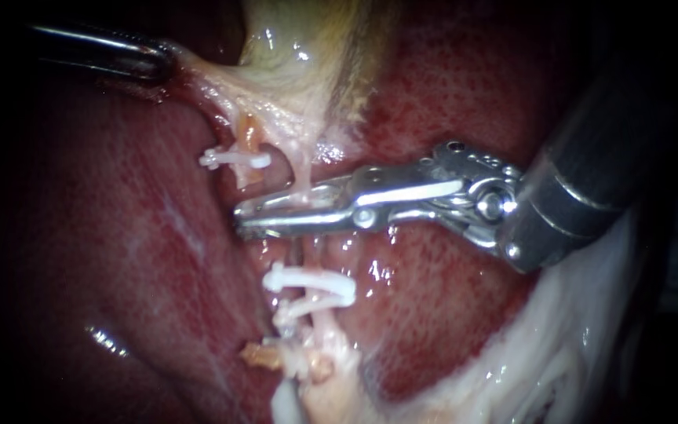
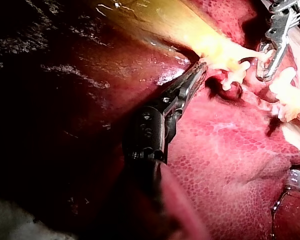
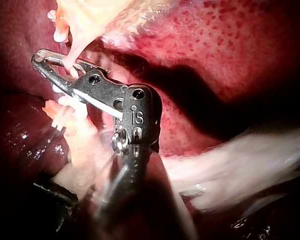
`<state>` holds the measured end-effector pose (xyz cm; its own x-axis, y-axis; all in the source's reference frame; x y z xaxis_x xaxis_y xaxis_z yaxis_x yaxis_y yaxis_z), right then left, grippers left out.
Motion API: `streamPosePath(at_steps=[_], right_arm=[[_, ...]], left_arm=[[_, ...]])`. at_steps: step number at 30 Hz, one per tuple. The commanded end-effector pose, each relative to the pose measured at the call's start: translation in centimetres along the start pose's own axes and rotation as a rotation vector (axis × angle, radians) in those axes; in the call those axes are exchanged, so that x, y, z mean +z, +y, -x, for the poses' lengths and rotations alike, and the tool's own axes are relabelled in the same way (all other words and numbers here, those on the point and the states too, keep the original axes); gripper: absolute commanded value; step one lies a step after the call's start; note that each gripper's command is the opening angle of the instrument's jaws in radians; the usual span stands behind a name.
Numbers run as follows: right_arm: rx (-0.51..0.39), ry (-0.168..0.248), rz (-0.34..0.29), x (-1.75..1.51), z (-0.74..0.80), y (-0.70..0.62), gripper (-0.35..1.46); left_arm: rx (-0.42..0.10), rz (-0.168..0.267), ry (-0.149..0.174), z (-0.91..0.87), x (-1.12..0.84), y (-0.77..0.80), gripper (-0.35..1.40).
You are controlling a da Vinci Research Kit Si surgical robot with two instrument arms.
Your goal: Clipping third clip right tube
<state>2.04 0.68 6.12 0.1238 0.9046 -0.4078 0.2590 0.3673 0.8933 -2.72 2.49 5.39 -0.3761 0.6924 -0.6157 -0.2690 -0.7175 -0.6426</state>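
Your right tool (image 1: 243, 220) lies crosswise to the right tube (image 1: 301, 177), jaws spread a little, one on each side of it. The tube runs through the gap about halfway along the jaws. I cannot see both jaws pressing on it, so I judge it straddled, not yet pinched.

Your left tool (image 1: 162, 64) is pinching the pale tissue (image 1: 213, 82) at the foot of the gallbladder (image 1: 300, 47) and draws it away from your right tool. That is what stretches the tube taut, so hold that pull steady.

The two clips (image 1: 311, 281) already on this tube sit on the side of your right tool away from the gallbladder, near it but apart. The other tube (image 1: 249, 145), with its single clip (image 1: 235, 159), lies just beyond your right tool's tip, on the gallbladder side.

Before you close:
- Check that the tips reach past the far edge of the tube, so its whole width is inside.
- See that the tips catch neither the other tube nor the liver (image 1: 449, 102) under them.
- Keep the jaws square across the tube, with a clear gap to the nearest clip.
- Close slowly and fully, without twisting or dragging the shaft.

Loose strands hang beside the tube. Whether any lie inside the jaws I cannot tell.
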Motion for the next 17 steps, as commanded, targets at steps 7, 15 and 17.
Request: streamPosePath(at_steps=[7, 15, 17], right_arm=[[0.001, 0.001, -0.001, 0.0, 0.0, 0.01, -0.35], [0.001, 0.001, -0.001, -0.02, 0.0, 0.03, -0.35], [0.0, 0.0, -0.001, -0.02, 0.01, 0.03, -0.35]], left_arm=[[0.001, 0.0, 0.0, 0.0, 0.0, 0.0, -0.35], [0.001, 0.0, 0.0, 0.0, 0.0, 0.0, -0.35], [0.0, 0.0, 0.0, 0.0, 0.0, 0.0, -0.35]])
